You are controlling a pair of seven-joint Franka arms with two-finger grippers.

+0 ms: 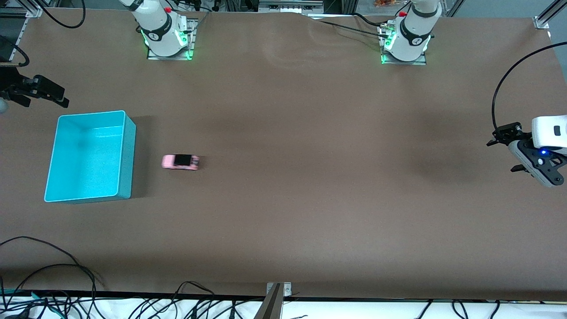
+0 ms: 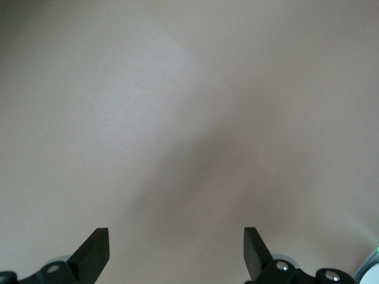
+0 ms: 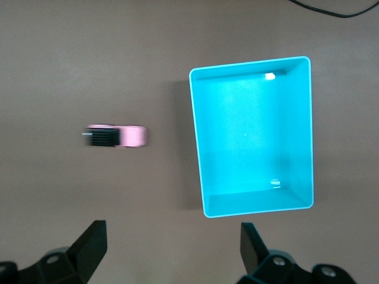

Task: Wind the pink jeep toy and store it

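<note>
The pink jeep toy (image 1: 180,161), with its black roof, stands on the brown table beside the turquoise bin (image 1: 86,155), on the side toward the left arm. The bin holds nothing. My right gripper (image 1: 53,95) hangs high at the right arm's end of the table, open. Its wrist view looks down on the jeep (image 3: 116,136) and the bin (image 3: 249,136), with the gripper (image 3: 172,242) well apart from both. My left gripper (image 1: 502,135) is moving, open, at the left arm's end, with only bare table between the fingers of the gripper (image 2: 176,248).
The bases (image 1: 166,37) (image 1: 405,42) of two other arms stand at the table's edge farthest from the front camera. Cables (image 1: 48,274) lie along the edge nearest the camera. A metal bracket (image 1: 277,294) sits at the middle of that edge.
</note>
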